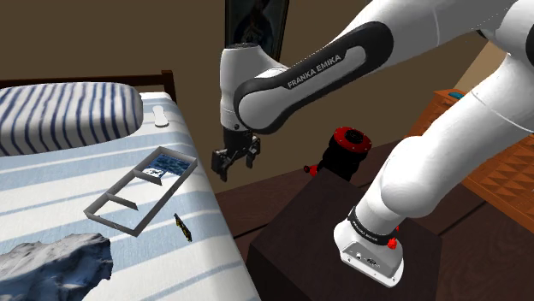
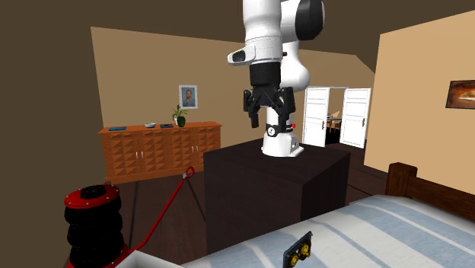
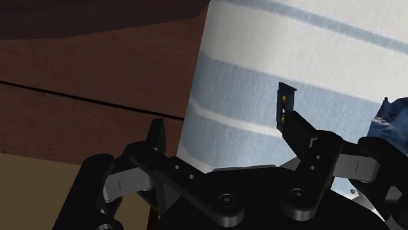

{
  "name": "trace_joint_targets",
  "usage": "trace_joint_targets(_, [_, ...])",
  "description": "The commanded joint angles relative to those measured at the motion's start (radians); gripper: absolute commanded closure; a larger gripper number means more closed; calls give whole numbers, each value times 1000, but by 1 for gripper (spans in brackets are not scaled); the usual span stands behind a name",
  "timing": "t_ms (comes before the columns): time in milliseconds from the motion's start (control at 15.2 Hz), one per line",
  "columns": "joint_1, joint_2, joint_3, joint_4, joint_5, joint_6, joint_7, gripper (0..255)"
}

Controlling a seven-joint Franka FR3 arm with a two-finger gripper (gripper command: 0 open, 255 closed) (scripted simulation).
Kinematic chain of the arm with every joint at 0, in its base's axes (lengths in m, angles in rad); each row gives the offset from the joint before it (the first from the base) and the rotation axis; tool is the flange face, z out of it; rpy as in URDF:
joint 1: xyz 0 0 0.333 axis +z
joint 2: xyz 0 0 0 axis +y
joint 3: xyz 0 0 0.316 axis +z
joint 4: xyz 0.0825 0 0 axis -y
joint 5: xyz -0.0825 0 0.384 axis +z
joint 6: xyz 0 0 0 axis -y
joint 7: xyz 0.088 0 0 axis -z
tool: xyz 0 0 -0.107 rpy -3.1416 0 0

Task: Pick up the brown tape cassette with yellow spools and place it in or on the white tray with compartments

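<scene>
The tape cassette (image 1: 180, 227) is a small dark slab with two yellow spools, lying on the striped bed near its edge; it also shows as the cassette (image 2: 298, 250) and, past my right finger, the cassette (image 3: 284, 108). The tray (image 1: 111, 222) is a pale open frame with compartments, farther in on the bed, with a blue picture in its far compartment. My gripper (image 1: 233, 169) hangs open and empty above the floor just off the bed's edge, higher than the cassette and apart from it. The open gripper (image 2: 270, 124) is also seen in front of the stand, and its fingers (image 3: 157, 134) stand wide apart.
A striped pillow (image 1: 68, 115) lies at the bed's head, with a small white object (image 1: 160, 115) beside it. A crumpled grey-blue heap (image 1: 51, 265) sits near the tray. A red-and-black cylinder (image 1: 347, 150) stands on the floor by the dark stand (image 1: 308, 256). A wooden dresser (image 2: 160, 148) lines the wall.
</scene>
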Motion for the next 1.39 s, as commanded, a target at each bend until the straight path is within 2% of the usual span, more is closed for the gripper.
trace_joint_targets(0, [-1,80,25,25,-25,58,39,0])
trace_joint_targets(396, [18,347,59,135,-177,207,198,0])
trace_joint_targets(858, [130,645,-8,327,-366,298,372,0])
trace_joint_targets(1122, [207,801,-58,464,-427,318,432,0])
trace_joint_targets(1320, [217,826,-69,470,-437,337,438,0])
